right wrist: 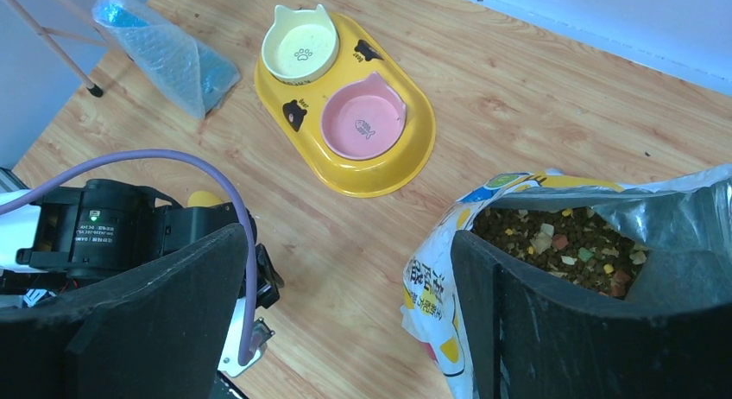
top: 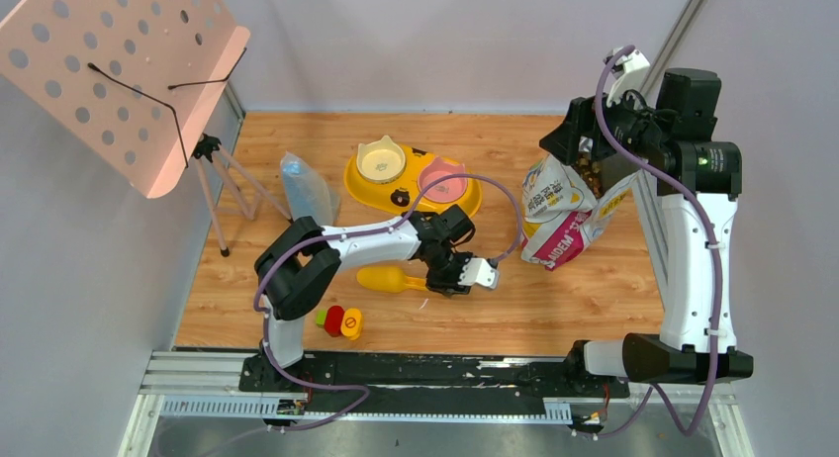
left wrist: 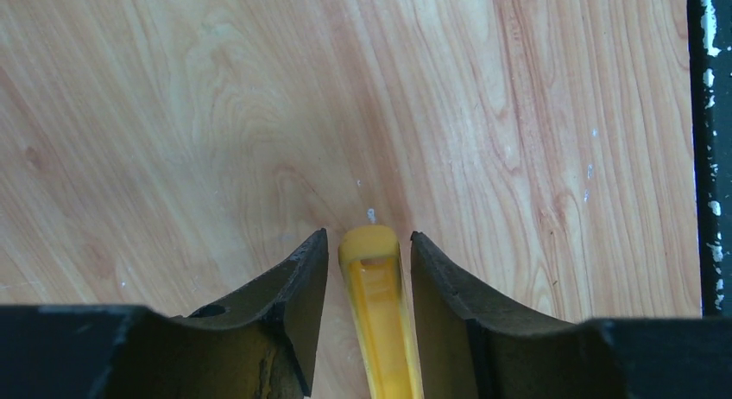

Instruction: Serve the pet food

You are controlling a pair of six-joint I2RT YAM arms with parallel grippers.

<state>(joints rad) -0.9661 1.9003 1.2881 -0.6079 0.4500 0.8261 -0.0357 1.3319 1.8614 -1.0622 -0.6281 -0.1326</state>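
Sitting in the open bag (top: 554,208) at 3 o'clock on the table (top: 594,299), the pet food (right wrist: 552,239) is all unserved. The right gripper (right wrist: 350,239) hangs at the bag's mouth with its jaws wide and nothing between them.

At 12 o'clock the yellow tray (right wrist: 419,157) holds a cream bowl (right wrist: 299,49) and a pink bowl (right wrist: 362,118), both bare.

The scoop (top: 386,278) lies flat near 6 o'clock. The left gripper (left wrist: 369,237) straddles its handle with narrow jaws, a sliver of wood showing on each side, so I judge it not yet clamped. Lifting, scooping and pouring are all left to do.

Bare wood runs from the scoop to the bag and tray. The bag crowds the table's right edge. The tripod (top: 213,180) at 9 o'clock stands well apart.
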